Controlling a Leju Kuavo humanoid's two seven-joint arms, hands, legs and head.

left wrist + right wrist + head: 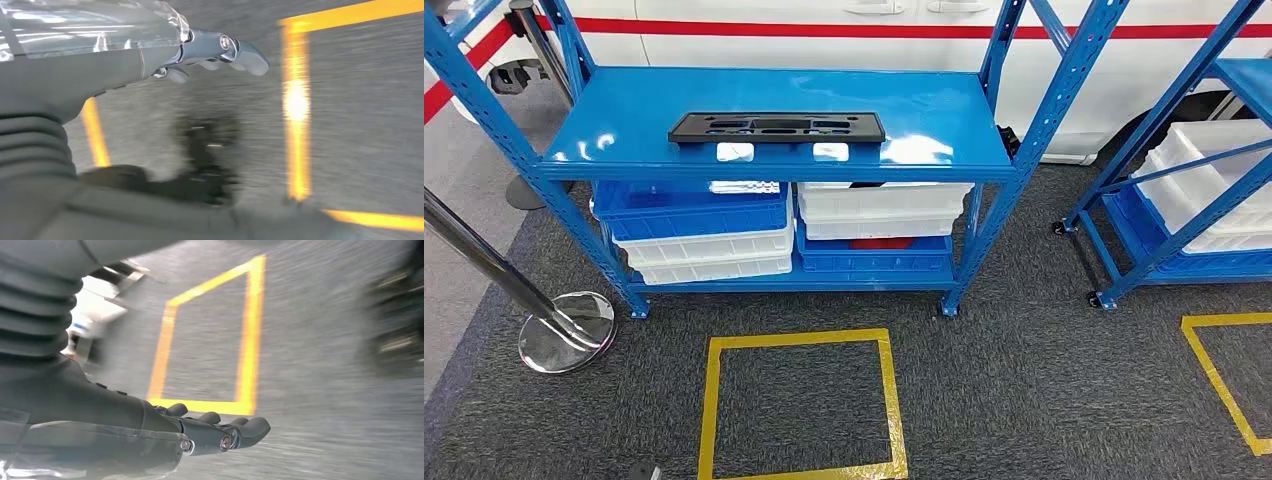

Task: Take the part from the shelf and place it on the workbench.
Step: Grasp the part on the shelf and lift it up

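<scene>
A flat, matte black part, long and rectangular with several cut-out slots, lay on the glossy top of the blue metal shelf. White and blue plastic bins sat stacked beneath. The left hand and right hand hung over grey carpet, holding nothing, fingers loosely extended and slightly apart.

Left hand and right hand hang empty, fingers loosely extended.
</scene>
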